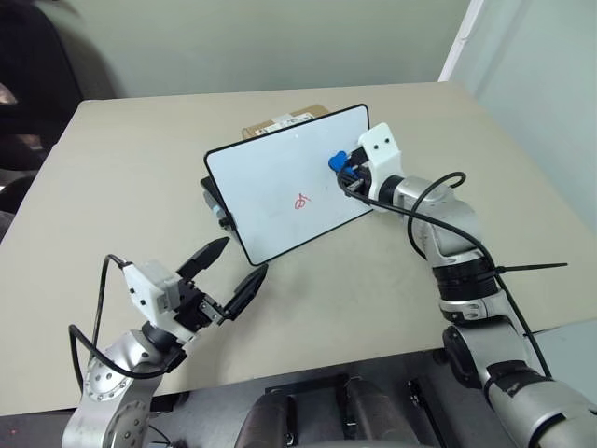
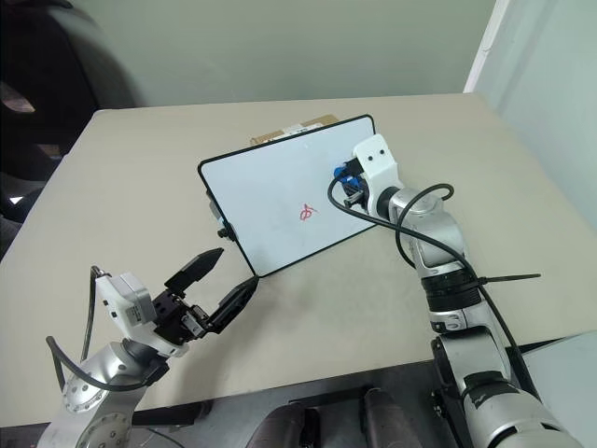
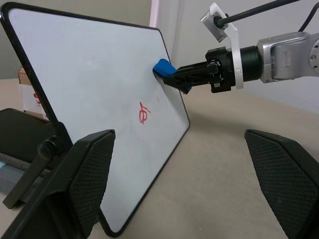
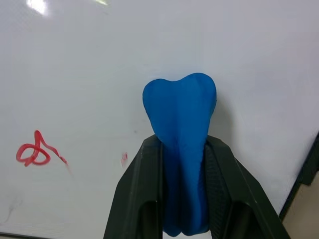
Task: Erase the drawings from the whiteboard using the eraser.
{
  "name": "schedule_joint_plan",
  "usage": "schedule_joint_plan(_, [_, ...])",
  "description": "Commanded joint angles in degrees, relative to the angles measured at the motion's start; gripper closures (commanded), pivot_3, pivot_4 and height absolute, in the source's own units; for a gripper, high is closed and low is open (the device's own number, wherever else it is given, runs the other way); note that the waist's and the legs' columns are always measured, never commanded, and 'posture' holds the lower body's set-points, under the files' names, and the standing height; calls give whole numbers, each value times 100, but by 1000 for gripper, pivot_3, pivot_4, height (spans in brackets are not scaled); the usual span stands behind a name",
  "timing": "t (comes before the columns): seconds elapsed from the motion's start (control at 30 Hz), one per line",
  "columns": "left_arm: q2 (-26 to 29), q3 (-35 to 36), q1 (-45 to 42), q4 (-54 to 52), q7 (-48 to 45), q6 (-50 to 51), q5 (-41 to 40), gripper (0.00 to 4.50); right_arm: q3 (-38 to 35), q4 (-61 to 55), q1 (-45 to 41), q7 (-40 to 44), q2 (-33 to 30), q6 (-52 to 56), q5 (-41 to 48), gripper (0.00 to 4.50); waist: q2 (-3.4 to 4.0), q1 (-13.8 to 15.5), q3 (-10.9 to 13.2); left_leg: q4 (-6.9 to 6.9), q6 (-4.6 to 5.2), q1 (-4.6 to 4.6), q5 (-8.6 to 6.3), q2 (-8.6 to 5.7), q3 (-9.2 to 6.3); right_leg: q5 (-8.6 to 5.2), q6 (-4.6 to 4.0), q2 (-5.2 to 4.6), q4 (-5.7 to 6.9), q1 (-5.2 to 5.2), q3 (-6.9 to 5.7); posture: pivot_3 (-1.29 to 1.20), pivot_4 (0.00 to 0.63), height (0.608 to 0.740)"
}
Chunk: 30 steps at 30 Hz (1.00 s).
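The left gripper (image 1: 231, 266) hung with its fingers spread wide and nothing between them, near the board's (image 1: 270, 177) near-left corner. The board stood tilted on the table (image 1: 121, 177), with a red scribble (image 1: 300, 201) near its middle. Right of the scribble, the right gripper (image 4: 182, 149) was clamped on the blue eraser (image 4: 180, 114), whose tip met the board.

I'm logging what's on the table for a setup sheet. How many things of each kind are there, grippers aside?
whiteboard: 1
red drawing: 1
blue eraser: 1
cardboard box behind the board: 1
black stand propping the board: 1
Total: 5
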Motion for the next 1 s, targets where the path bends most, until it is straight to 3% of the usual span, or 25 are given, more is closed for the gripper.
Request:
schedule_joint_plan(0.03, [0,38,13,-116,6,-51,-5,0,302,-170,225,107,97,57,17,3509,0,-7,0,0,1,2,0,0,0,-1,0,0,0,1,0,0,150,740])
schedule_joint_plan(0.2, [5,66,58,-172,27,-44,-10,0,713,75,567,143,60,246,-144,3509,-1,-36,0,1,9,19,-5,0,0,8,-3,0,4,10,1,0,150,740])
schedule_joint_plan(0.4, [24,114,81,-192,41,-44,-39,0,700,312,545,109,-7,304,-192,3509,-1,-38,0,3,9,22,22,0,0,42,-9,0,4,14,1,0,150,740])
schedule_joint_plan(1.0, [38,71,59,-230,73,-25,-61,0,-155,203,-196,-206,64,-146,7,3509,0,-27,0,-16,0,-5,17,0,-1,36,-12,0,0,-3,1,0,150,740])
